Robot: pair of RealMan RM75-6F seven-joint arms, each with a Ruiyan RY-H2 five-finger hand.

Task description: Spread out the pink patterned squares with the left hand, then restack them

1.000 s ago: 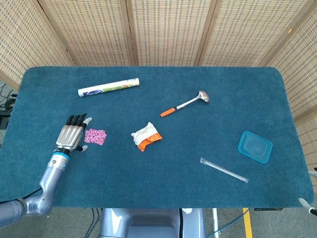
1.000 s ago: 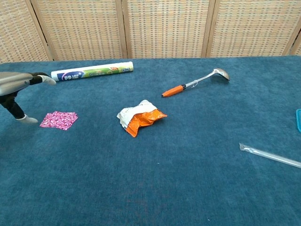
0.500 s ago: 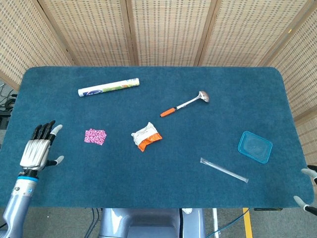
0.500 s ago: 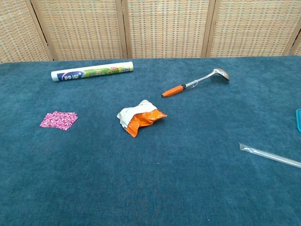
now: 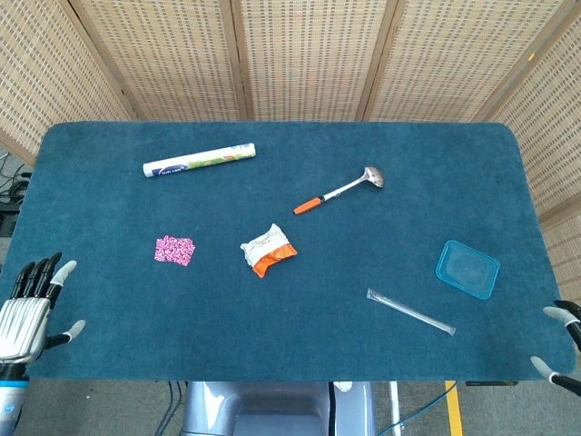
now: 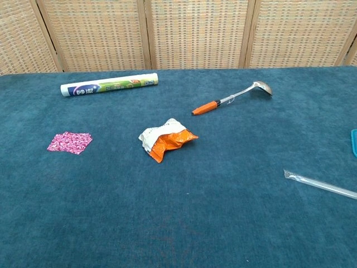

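1. The pink patterned squares (image 5: 173, 250) lay in one neat-looking pile on the left part of the blue table (image 5: 363, 345), roughly midway between its near and far edges; whether the pile held one sheet or several, I could not tell.
2. Your left hand (image 5: 24, 306) sat at the near-left corner, well apart from the pile, its fingers (image 5: 36, 272) spread and holding nothing.
3. To do the step well, you would bring the fingertips down flat on the pile and fan the sheets sideways with light pressure — the felt-like surface may drag them.
4. Your right hand (image 5: 565, 341) showed only as fingertips at the near-right edge, apart and touching nothing as far as I could see.
5. Just right of the pile lay a crumpled orange-and-white wrapper (image 5: 268, 250) — keep the sweep clear of it.
6. Farther off were a white roll (image 5: 199, 160), an orange-handled ladle (image 5: 339, 190), a teal lid (image 5: 467, 269) and a clear straw (image 5: 410, 311).
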